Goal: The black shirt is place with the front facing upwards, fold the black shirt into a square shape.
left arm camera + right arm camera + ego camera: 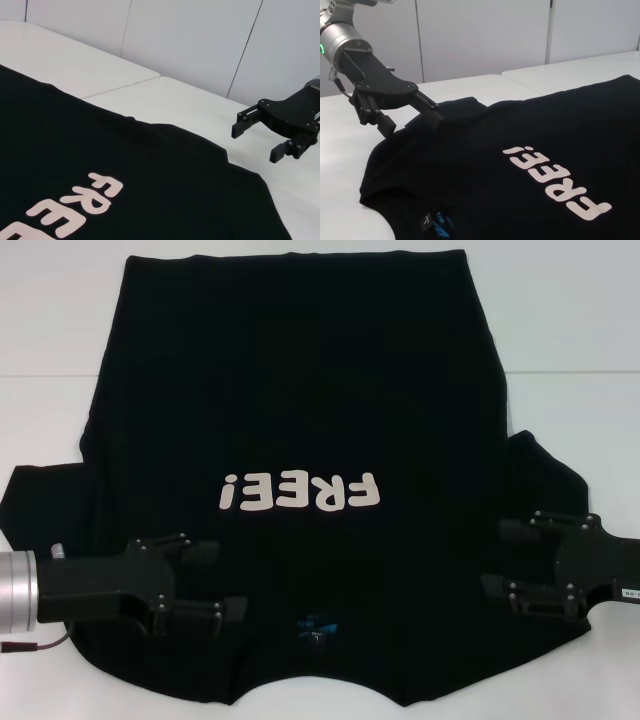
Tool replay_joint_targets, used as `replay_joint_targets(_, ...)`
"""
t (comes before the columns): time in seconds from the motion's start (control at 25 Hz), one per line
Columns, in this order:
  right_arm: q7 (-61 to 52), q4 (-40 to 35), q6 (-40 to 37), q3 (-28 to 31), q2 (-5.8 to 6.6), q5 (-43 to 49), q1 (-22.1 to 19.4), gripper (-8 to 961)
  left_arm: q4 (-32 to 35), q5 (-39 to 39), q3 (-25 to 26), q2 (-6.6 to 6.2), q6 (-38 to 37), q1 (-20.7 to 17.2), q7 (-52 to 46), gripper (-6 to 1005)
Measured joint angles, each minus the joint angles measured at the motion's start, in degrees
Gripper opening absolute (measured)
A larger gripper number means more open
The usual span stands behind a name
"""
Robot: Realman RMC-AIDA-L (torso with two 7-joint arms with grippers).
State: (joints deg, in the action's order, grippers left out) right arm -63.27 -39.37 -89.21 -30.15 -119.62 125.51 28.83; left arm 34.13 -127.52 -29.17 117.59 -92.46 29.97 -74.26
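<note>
Lower both open grippers, left (205, 580) and right (510, 558), low in frame; pinch black shirt (290, 390) shoulders evenly, then fold.

Left gripper (215, 582) reaches in from the left, silver wrist cuff (18, 590) at the frame edge, arm level, fingers spread apart and pointing inward. Right gripper (503, 557) comes in from the right, mirrored pose, fingers also parted, pointing toward the left one. Both low, well apart from each other.
</note>
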Motion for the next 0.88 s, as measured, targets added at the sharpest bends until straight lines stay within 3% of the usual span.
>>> replay_joint_targets(0.68, -0.1, 0.0, 0.1, 0.0, -0.08, 0.0, 0.0, 776, -0.3, -0.1, 0.0, 0.00, 0.0, -0.2, -0.6, 947)
replay_joint_targets(0.88, -0.3, 0.0, 0.3, 0.0, -0.08, 0.0, -0.1, 777, -0.2, 0.4, 0.6, -0.48, -0.1, 0.3, -11.0, 947)
